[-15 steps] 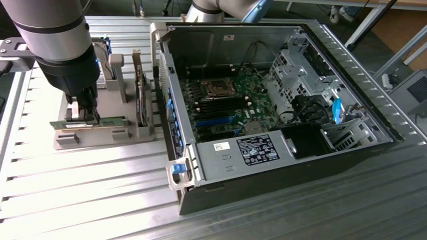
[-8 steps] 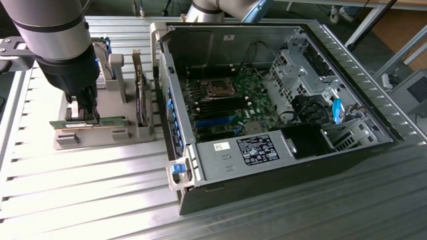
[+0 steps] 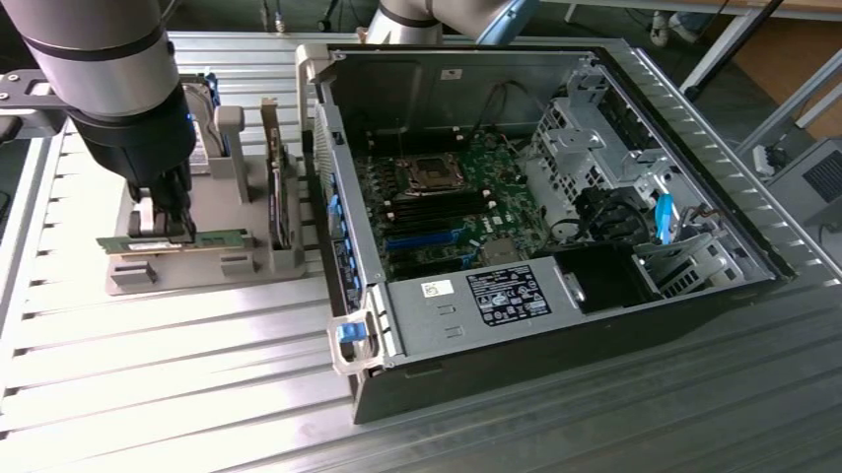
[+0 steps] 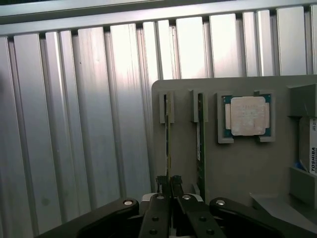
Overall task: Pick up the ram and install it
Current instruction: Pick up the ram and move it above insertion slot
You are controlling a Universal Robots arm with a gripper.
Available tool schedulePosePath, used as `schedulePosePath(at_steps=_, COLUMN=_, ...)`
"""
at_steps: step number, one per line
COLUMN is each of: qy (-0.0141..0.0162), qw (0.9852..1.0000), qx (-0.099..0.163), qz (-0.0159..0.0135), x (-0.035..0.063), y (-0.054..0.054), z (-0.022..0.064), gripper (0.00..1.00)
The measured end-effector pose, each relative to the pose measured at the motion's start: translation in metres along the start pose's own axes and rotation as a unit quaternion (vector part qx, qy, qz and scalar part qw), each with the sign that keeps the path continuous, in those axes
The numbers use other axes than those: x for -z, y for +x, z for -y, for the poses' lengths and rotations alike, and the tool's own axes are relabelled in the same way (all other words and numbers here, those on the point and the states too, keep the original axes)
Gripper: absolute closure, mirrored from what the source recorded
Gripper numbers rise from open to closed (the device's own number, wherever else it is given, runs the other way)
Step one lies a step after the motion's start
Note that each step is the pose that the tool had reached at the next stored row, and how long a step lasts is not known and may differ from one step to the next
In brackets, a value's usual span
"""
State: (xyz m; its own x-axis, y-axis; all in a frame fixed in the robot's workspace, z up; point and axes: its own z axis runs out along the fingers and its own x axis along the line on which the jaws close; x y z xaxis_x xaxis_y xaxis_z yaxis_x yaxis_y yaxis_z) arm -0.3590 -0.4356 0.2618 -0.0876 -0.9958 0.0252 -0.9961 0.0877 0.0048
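Observation:
The ram [image 3: 221,238] is a thin green stick held on edge just above the front slot of a grey holder [image 3: 256,264] at the exterior view's left. My gripper [image 3: 168,233] reaches straight down onto it, shut on the stick near its middle. In the wrist view the ram [image 4: 168,144] shows edge-on, running from over its slot bracket down between the black fingertips [image 4: 162,184] of the gripper [image 4: 170,184]. A twin stick [image 4: 200,139] stands in the parallel slot beside it.
The open computer case [image 3: 553,296] lies at the exterior view's right, with the motherboard [image 3: 455,212] and its processor socket [image 3: 428,175] exposed. A dark expansion card [image 3: 276,187] stands upright in the holder. A square silver processor [image 4: 247,115] and a drive [image 4: 310,146] also rest on the holder [image 4: 237,168].

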Motion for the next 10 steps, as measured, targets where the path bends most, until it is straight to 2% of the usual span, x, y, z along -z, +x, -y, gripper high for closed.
schedulePosePath(at_steps=10, qy=0.0000, qw=1.0000, qx=0.000, qz=-0.0001, x=0.0040, y=0.0001, z=0.0000, gripper=0.89)
